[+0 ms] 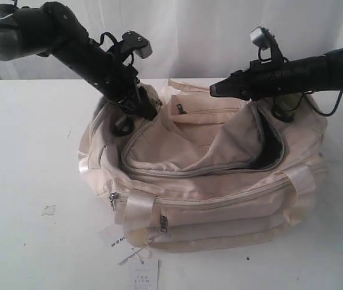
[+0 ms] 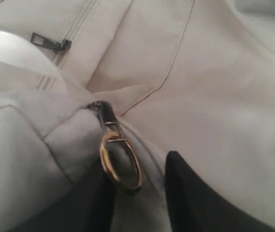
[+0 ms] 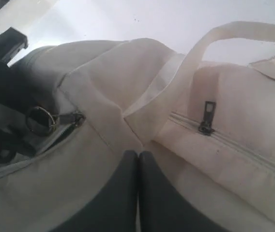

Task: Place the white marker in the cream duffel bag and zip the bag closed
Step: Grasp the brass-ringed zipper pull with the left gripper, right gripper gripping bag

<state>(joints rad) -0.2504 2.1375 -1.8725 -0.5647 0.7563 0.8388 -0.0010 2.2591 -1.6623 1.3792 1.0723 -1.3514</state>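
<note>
Straddled zipper ring at end of cream duffel bag, left gripper jaws partly apart; hung right gripper above bag, pinched shut, empty.

You're on soft woven cloth with the cream duffel bag, matt and creased all over. Its straps are the shiny part: smooth, satin-like webbing catching light at the lower left of the exterior view. The lining shows dark and dull. In your left wrist view the ring pull is worn, brassy metal with a faint gleam, and the left gripper looks smooth matt black. The right gripper has the same finish, and the zipper pull is dull dark metal. The hang tags are white paper and the table is matt white.
</note>
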